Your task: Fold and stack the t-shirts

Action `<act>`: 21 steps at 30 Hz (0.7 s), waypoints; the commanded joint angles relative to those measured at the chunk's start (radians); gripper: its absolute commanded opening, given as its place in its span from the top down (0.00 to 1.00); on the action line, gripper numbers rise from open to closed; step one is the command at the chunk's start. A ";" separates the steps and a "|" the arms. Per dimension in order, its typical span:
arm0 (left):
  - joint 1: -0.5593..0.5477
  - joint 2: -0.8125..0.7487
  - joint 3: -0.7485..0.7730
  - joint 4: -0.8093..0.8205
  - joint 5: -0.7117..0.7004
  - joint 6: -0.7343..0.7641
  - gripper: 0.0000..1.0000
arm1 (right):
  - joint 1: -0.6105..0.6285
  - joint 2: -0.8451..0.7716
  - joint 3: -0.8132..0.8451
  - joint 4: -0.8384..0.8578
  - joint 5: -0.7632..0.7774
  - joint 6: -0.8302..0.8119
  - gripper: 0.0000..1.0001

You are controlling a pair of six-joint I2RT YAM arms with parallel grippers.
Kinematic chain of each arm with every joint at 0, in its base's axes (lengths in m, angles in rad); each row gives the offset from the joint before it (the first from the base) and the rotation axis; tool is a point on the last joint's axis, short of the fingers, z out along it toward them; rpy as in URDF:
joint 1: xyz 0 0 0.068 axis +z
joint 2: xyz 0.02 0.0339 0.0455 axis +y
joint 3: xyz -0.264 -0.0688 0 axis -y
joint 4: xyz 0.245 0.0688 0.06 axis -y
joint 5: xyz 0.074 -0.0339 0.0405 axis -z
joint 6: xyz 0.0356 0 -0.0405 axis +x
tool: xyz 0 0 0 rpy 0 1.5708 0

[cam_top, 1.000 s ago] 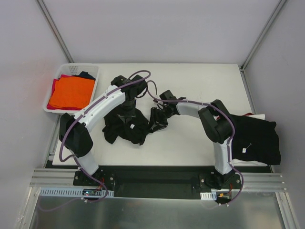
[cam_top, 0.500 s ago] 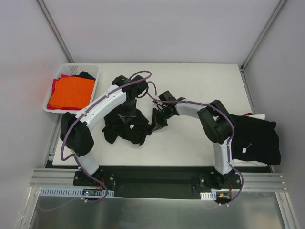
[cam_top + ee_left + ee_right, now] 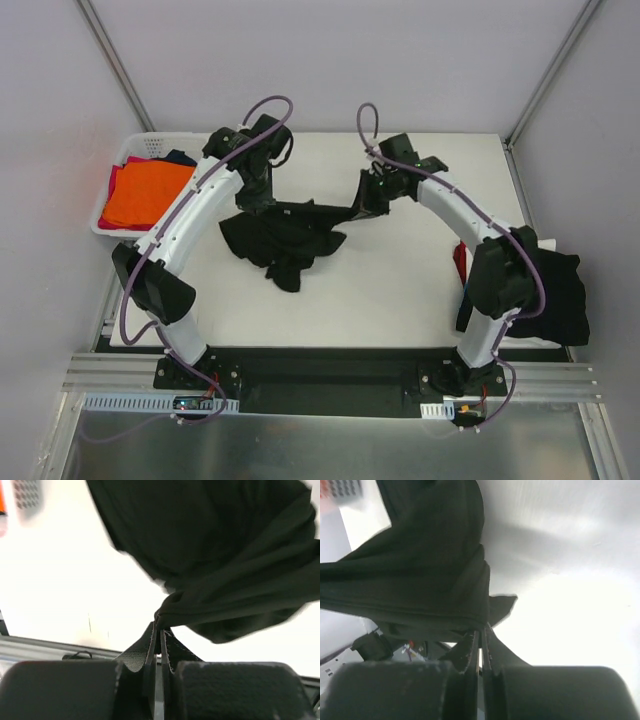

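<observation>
Your left claw [image 3: 159, 625] is closed tight with a fold of the black shirt [image 3: 285, 238] pinched between its fingers. Your right claw [image 3: 481, 630] is clamped the same way on another edge of that shirt. The cloth is strung between the two over the middle of the table [image 3: 420, 290]. Its top edge is taut, and the rest sags in a crumpled bunch that looks to touch the tabletop.

To do this step well, draw the two claws apart evenly until the held edge runs straight. Then lift just enough for the bunch to hang free and untwist. Lay it down flat, trailing edge first, before you start any fold. If one pinch has only a thin bit of hem, it could slip under tension, so pull gently.

The orange shirt [image 3: 148, 195] lies in the basket [image 3: 150, 143] at the left. A pile of dark shirts [image 3: 555, 290] sits at the right edge.

You can read no brand, label or lettering on anything here.
</observation>
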 commanded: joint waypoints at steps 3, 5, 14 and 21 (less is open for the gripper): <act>0.018 -0.045 0.124 -0.141 -0.148 0.045 1.00 | -0.058 -0.145 0.123 -0.229 0.172 -0.063 0.99; 0.019 -0.074 0.126 -0.138 -0.169 0.038 1.00 | -0.064 -0.188 0.121 -0.232 0.189 -0.071 0.99; 0.018 -0.092 0.267 -0.085 -0.238 0.058 1.00 | -0.082 -0.309 0.070 -0.188 0.281 -0.074 0.99; 0.019 -0.093 0.373 -0.076 -0.272 0.071 1.00 | -0.113 -0.346 0.147 -0.194 0.298 -0.097 0.99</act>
